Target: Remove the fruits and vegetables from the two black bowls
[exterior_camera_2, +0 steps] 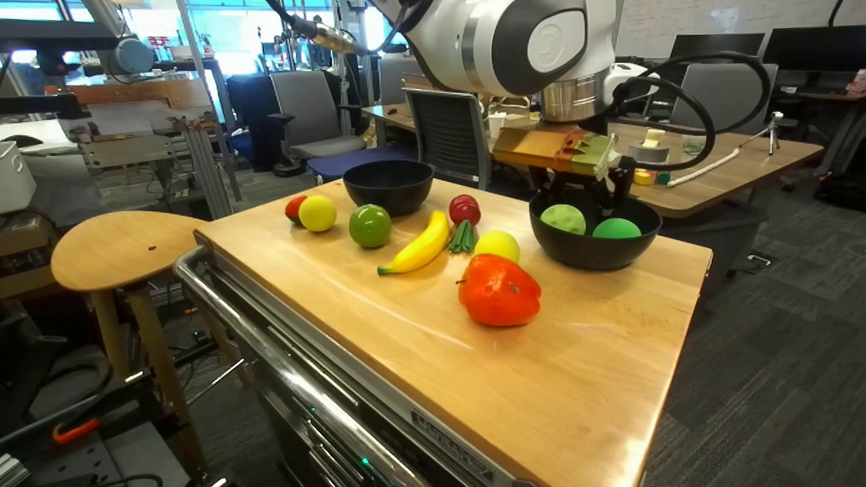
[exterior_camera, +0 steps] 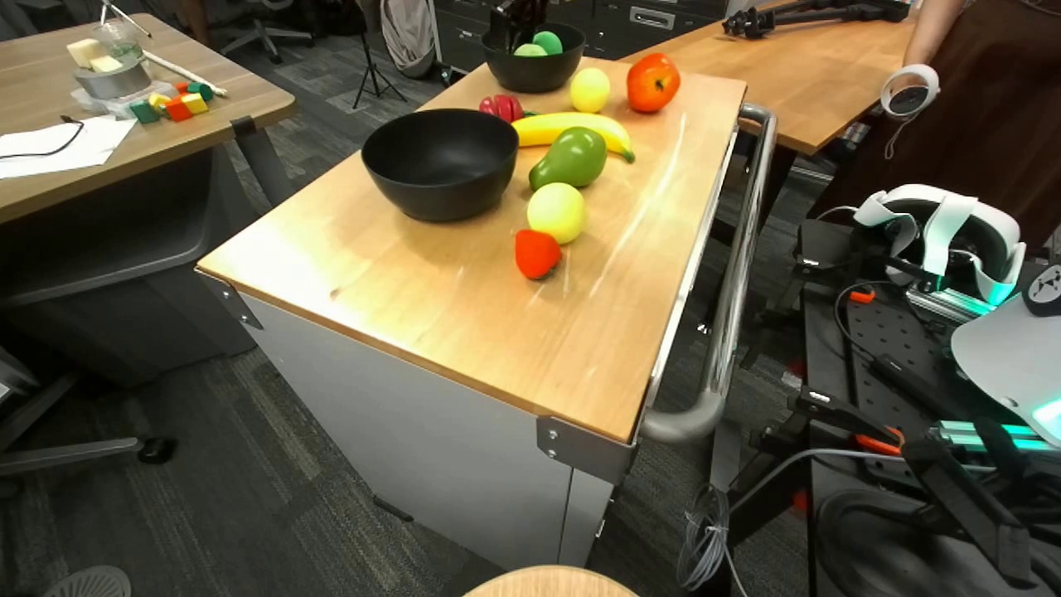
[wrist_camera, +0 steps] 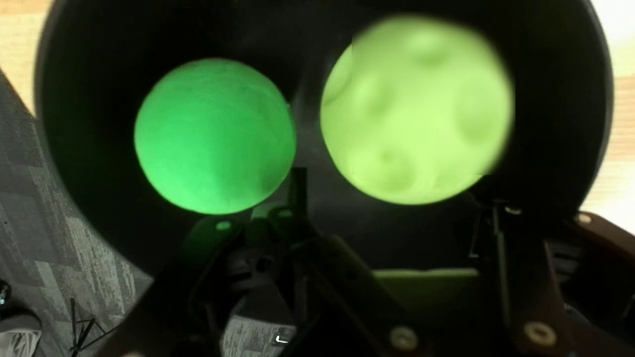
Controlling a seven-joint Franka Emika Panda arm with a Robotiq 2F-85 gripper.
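Hanging spread, the hand (wrist_camera: 394, 196) reaches into the right bowl (exterior_camera_2: 588, 253), as an exterior view shows it, where a green ball (wrist_camera: 216, 136) and a light-green ball (wrist_camera: 416, 109) lie. In the wrist view one finger (wrist_camera: 299, 191) stands between the two; the light-green ball seems the likelier pick, though whether the hand touches it cannot be told. Closing off-centre could squirt that round ball sideways, and that finger could knock the green one. A scrape against the wall might shove the bowl, which stands near the far edge of the counter (exterior_camera_2: 582, 365). The left bowl (exterior_camera_2: 388, 193) stands farther off, and a banana (exterior_camera_2: 421, 247) and a yellow ball (exterior_camera_2: 497, 245) lie left of the right bowl. Releasing a ball too high among them would probably send it rolling into its neighbours or off the counter.
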